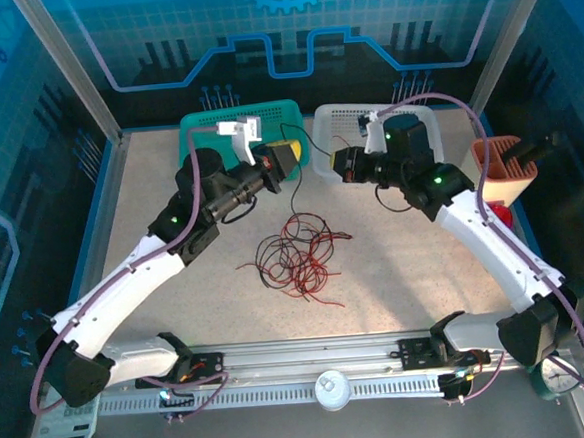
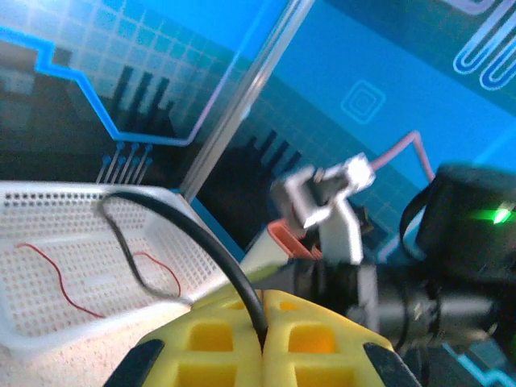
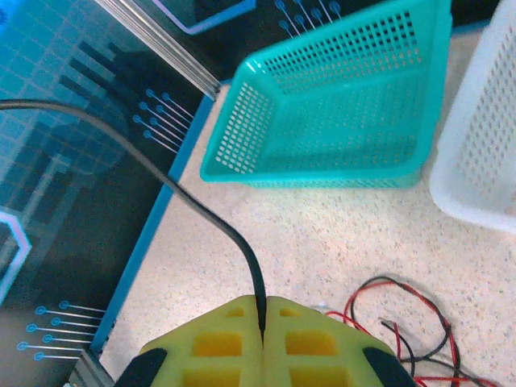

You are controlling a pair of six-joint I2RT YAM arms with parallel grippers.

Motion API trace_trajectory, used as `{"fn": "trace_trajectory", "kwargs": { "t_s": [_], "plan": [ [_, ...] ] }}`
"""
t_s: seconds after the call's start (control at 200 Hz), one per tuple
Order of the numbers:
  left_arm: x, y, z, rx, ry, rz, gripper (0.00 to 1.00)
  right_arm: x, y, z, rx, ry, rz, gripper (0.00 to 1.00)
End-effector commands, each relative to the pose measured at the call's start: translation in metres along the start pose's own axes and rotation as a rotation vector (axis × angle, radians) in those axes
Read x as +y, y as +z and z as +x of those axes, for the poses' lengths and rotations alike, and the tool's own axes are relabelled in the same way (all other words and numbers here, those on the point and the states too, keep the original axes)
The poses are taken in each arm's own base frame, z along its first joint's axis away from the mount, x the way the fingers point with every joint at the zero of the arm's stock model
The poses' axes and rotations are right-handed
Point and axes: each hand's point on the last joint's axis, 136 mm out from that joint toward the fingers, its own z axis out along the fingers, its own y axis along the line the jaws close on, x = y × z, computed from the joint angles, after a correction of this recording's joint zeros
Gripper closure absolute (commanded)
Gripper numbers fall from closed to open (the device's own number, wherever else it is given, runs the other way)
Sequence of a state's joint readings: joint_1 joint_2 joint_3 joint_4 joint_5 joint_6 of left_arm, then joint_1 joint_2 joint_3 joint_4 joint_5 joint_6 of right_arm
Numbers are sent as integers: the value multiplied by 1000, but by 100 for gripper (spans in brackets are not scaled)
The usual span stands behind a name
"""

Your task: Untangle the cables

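Left wrist view: left gripper pinches a black cable; right gripper likewise pinches one, possibly the same. Other red and black cables lie tangled on the desk.

Bare table lies open all around the cables. Obstacles: teal basket, white basket and orange holder along the far and right edges; enclosure walls beyond.

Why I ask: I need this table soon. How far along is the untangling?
Barely started. Done: two red wires lie in the white basket. In hand: the left fingers and right fingers each pinch a black wire. Left: the red-and-black tangle on the table.
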State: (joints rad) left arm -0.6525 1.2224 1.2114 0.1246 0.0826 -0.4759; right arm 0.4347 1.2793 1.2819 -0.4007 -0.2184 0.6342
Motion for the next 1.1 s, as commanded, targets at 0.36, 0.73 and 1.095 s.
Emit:
{"fn": "trace_trajectory", "kwargs": {
  "t_s": [0.36, 0.73, 1.095],
  "plan": [
    [-15, 10, -57, -106, 100, -49, 100, -3, -7, 18, -1, 9, -18, 67],
    [-33, 13, -98, -164, 186, -53, 100, 10, -3, 45, 47, -55, -86, 41],
    [-45, 20, -124, -193, 225, -45, 100, 70, -5, 86, 41, -234, -326, 18]
  ]
}}
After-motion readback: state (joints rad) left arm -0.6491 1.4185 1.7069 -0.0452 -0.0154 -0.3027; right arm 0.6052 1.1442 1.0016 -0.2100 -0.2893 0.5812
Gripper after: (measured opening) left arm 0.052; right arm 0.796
